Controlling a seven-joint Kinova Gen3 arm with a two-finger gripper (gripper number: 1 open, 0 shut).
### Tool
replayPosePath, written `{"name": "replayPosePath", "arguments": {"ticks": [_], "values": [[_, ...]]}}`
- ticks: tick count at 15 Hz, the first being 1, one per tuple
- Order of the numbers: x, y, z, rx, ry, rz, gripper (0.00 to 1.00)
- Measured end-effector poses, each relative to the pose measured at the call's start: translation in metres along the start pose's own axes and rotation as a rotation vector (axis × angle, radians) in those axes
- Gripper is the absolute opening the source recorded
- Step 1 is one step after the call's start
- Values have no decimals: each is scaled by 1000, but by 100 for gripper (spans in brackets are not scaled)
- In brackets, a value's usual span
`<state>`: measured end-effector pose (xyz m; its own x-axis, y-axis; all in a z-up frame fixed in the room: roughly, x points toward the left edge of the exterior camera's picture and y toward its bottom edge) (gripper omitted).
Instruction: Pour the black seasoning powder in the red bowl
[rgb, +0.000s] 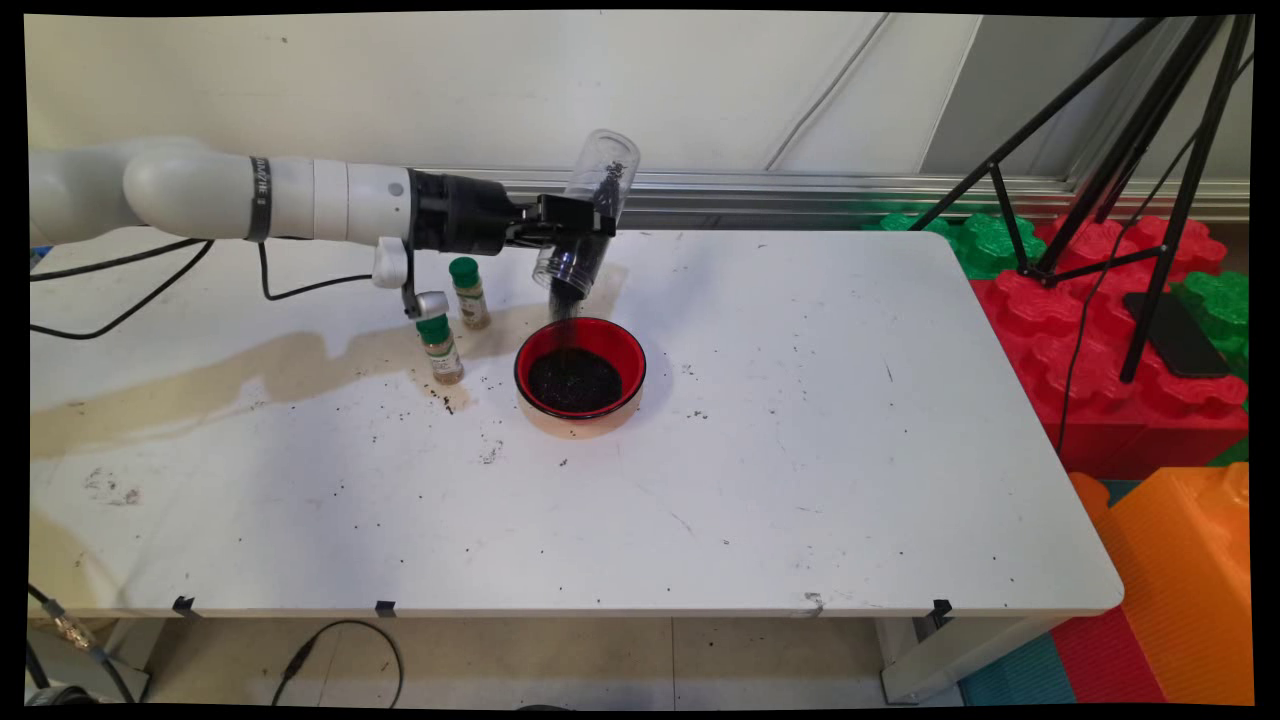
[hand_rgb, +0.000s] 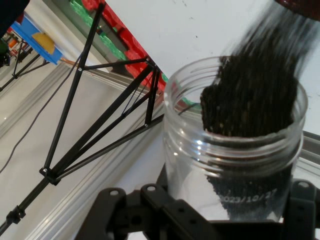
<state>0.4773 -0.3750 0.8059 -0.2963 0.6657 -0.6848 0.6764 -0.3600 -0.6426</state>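
White table (rgb: 800, 480) under us, our gripper (rgb: 575, 228) clenches a clear jar (rgb: 590, 215) tipped mouth-down above the red bowl (rgb: 580, 372); dark grains (rgb: 574, 380) stream in. Two green-capped spice bottles (rgb: 455, 318) stand just left. We judge pouring well under way; righting the jar comes next.

You see the gripper (rgb: 578, 232) clamped around a clear plastic jar (rgb: 588, 216), tipped mouth-down above a red bowl (rgb: 580, 372). Dark grains (rgb: 563, 310) stream from the jar's mouth into the bowl, which already holds a dark heap. Two small green-capped spice bottles (rgb: 440, 348) stand upright just left of the bowl.
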Motion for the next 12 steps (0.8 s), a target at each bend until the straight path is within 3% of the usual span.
{"name": "replayPosePath", "arguments": {"ticks": [12], "values": [[1, -2, 2, 2, 0, 13, 0]]}}
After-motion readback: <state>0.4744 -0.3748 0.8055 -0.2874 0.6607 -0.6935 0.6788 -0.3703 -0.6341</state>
